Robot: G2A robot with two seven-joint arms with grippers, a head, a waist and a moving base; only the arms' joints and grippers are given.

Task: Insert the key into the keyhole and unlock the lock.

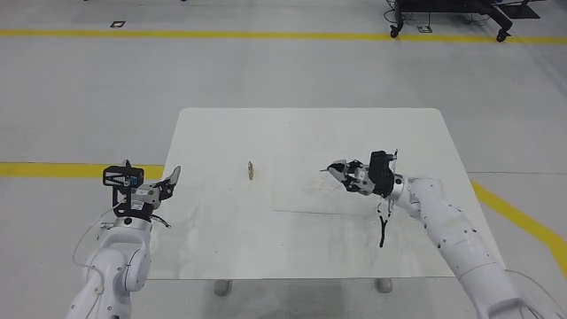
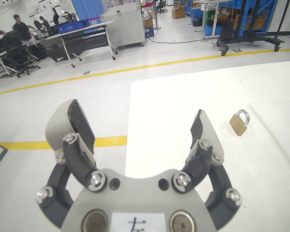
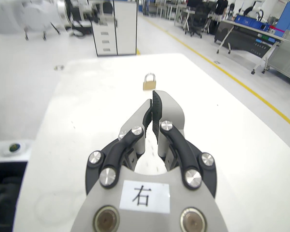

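White table point(image 1: 372, 133), brass padlock point(image 2: 239, 123) (silver shackle) upright, left end effector point(image 2: 139, 119) wide, right end effector point(image 3: 152, 99) closed.

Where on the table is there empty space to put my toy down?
The far half of the table, beyond the padlock, is bare; so is the near middle strip. Tightest between the padlock and the right gripper.

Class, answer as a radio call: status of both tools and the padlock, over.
Left tool open, at edge of table. Right tool shut, facing padlock. Padlock upright, untouched. Nothing in the way.
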